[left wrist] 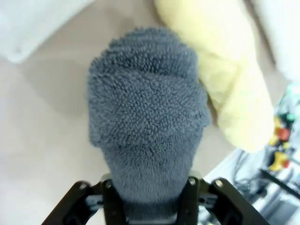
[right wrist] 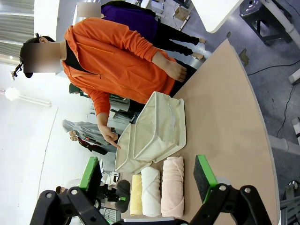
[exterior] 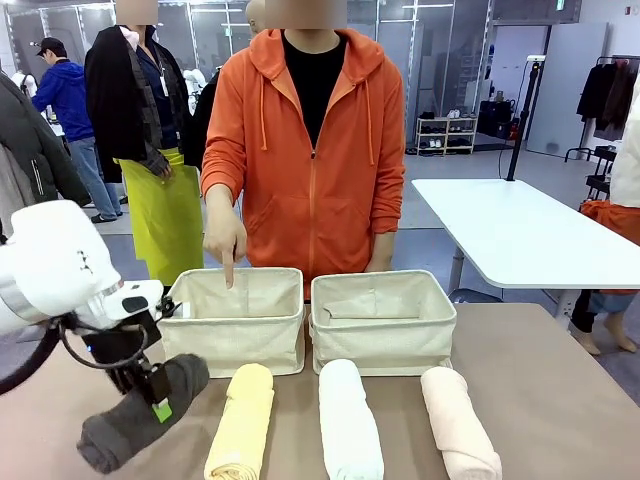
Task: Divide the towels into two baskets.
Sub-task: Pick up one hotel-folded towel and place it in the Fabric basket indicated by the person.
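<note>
Grey towel [exterior: 140, 415] hangs clear of the worktop [exterior: 560, 400] at the near left, clenched across its girth by the left fingers [exterior: 162, 410]. In the left wrist view the terry bulges out above the black jaws. Its long axis runs from about eight o'clock to two o'clock in the front view, and the grip sits nearer the two o'clock end, so the longer part droops low.

From those fingers the left basket [exterior: 235, 340] lies at roughly one o'clock, just beyond. A person's hand [exterior: 225, 240] points a finger down into it. The carry looks short: up over the near rim, then across. The drooping tail is what may catch on that soft wall.

Yellow towel [exterior: 242, 420], white towel [exterior: 350, 420] and pink towel [exterior: 458, 420] lie side by side on the worktop in front of the baskets, each with its long axis running six to twelve o'clock. The right basket [exterior: 385, 345] stands touching the left one, behind the white and pink rolls.

The right fingers [right wrist: 204, 173] are spread wide and grasp nothing, with the pink towel nearest them.
</note>
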